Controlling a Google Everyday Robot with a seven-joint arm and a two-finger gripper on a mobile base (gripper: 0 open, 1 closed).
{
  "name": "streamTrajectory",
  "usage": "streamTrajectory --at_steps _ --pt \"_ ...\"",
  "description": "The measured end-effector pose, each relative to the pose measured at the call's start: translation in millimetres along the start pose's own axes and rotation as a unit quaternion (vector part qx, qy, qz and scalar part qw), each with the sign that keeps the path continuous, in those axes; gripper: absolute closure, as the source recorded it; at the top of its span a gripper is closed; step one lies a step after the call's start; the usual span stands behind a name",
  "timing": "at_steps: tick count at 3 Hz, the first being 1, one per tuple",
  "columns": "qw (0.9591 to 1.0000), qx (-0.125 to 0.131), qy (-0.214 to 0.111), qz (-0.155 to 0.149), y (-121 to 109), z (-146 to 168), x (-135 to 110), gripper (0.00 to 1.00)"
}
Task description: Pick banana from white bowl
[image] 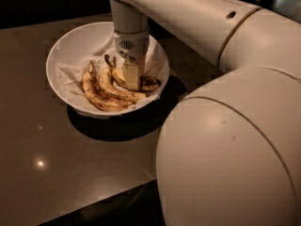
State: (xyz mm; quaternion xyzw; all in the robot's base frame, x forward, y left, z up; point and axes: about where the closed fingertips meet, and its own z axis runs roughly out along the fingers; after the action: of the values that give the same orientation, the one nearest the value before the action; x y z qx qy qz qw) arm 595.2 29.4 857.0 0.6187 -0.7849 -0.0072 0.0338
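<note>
Table: dark and glossy, filling the left and lower left of the frame; it carries the bowl.
White bowl: upper left of centre, wide, with a pale crumpled lining.
Other bananas: two brown-streaked ones lying side by side in the bowl's lower left, just beside the target.
Gripper: lowered into the bowl from the top of the frame, right of the bowl's centre.
Gripper's hold: cannot tell whether it is spread or closed.
Banana: in the bowl directly under the gripper, its dark tip showing to the right.
Key relation: the banana's long axis appears to run left to lower right across the gripper, so a straight lift should do.
</note>
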Motion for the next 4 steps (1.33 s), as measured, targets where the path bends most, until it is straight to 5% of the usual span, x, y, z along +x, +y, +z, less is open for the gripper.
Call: streamTrajectory --at_steps 2,4 --pt "0.9943 0.065 -0.075 -0.039 29.7 -48.2 27.6 1.0" --pt "0.9791 0.106 -0.137 -0.107 76.7 -108.8 57.2 1.0"
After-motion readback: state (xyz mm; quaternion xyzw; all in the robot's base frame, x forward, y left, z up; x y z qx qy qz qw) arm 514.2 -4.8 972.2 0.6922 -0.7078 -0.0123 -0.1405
